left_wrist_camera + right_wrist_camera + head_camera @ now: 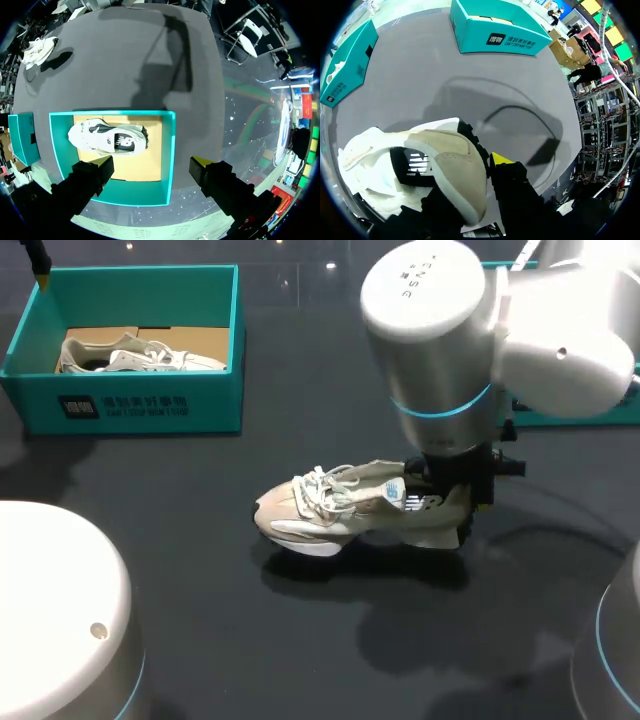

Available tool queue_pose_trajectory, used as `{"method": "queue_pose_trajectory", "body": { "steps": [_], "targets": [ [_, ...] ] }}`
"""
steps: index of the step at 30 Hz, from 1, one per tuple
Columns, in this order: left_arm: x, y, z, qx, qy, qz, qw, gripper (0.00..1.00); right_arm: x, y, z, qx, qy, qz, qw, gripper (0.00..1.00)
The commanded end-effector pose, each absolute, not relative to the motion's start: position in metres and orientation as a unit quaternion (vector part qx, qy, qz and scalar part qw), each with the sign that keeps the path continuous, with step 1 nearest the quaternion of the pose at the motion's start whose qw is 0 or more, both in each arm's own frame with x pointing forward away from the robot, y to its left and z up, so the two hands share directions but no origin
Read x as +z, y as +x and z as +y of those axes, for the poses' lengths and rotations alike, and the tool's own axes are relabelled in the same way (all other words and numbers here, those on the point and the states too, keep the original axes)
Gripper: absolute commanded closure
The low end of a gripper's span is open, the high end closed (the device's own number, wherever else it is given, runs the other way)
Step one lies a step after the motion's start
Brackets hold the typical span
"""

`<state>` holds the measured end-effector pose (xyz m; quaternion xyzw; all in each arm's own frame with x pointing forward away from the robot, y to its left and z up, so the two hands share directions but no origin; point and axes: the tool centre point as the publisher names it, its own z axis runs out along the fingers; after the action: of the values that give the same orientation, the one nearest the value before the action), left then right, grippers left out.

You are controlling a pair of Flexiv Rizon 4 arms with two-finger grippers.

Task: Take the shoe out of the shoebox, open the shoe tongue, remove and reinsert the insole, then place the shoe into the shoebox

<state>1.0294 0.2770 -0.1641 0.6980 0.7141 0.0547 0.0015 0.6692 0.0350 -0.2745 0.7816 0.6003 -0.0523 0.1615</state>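
Observation:
A beige and white shoe (340, 510) hangs just over the middle of the table, toe pointing left. My right gripper (455, 495) is shut on its heel. In the right wrist view one yellow fingertip (500, 159) presses the outside of the heel (455, 160), and the other finger is hidden behind the heel collar. The teal shoebox (130, 405) stands at the back left with a second shoe (140, 355) lying in it. My left gripper (152, 165) hovers open high above that box (170, 150), over its left end; only a yellow tip (40, 262) shows in the head view.
Another teal box (575, 418) stands at the back right, behind my right arm, and it also shows in the right wrist view (495, 30). Dark bare tabletop lies between the two boxes and in front of the held shoe.

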Motion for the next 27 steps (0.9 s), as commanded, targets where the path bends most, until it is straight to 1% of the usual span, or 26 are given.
{"method": "queue_pose_trajectory", "body": {
  "steps": [1,5,15,27],
  "targets": [
    [-0.164,1.029,0.277,0.056,0.698,0.714,0.001,0.0,-0.288,0.665,0.057,-0.054,0.782,0.598,0.17,1.0],
    [-0.164,1.029,0.277,0.056,0.698,0.714,0.001,0.0,-0.307,0.663,0.065,-0.048,0.776,0.61,0.153,1.0],
    [-0.164,1.029,0.277,0.056,0.698,0.714,0.001,0.0,-0.342,0.664,0.075,-0.061,0.784,0.602,0.139,1.0],
    [-0.164,1.029,0.277,0.056,0.698,0.714,0.001,0.0,-0.359,0.667,0.087,-0.075,0.782,0.6,0.149,1.0]
  ]
}}
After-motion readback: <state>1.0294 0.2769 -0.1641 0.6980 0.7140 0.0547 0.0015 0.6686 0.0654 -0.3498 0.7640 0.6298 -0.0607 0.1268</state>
